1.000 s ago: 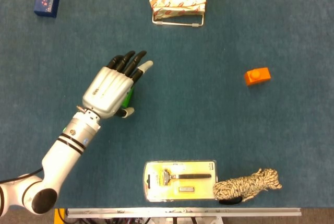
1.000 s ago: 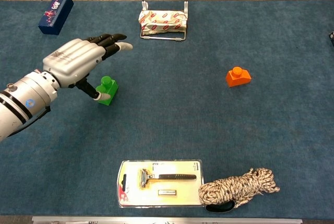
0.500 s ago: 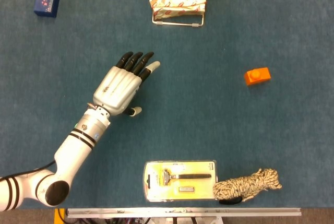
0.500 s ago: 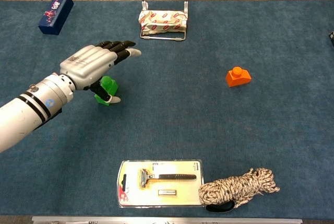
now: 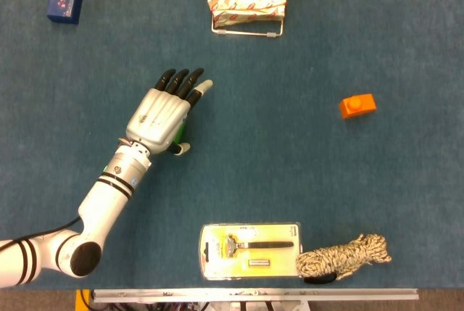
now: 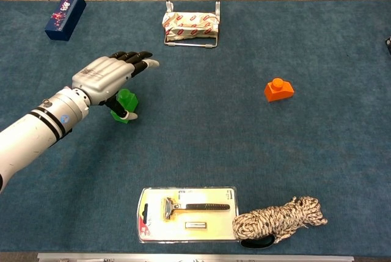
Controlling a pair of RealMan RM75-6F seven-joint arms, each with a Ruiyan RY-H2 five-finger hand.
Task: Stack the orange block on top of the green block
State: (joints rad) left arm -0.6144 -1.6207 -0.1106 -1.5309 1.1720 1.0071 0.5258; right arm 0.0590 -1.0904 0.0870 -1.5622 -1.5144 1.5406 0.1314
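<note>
Since half a second ago the left hand [image 5: 158, 116] has lowered slightly. From the head view it hovers palm down, fingers stretched and a little apart, over the green block [image 5: 177, 133], whose edge peeks out beside the thumb; whether it touches is unclear. Far right lies the orange block [image 5: 357, 105]. Beyond the hand a wire rack [image 5: 246, 30] holds a red-patterned packet [image 5: 247, 1].

From the chest view the left hand [image 6: 109, 76] holds nothing, the green block [image 6: 126, 104] just below its thumb. Packaged razor [image 6: 187, 214]: writing unreadable.
</note>
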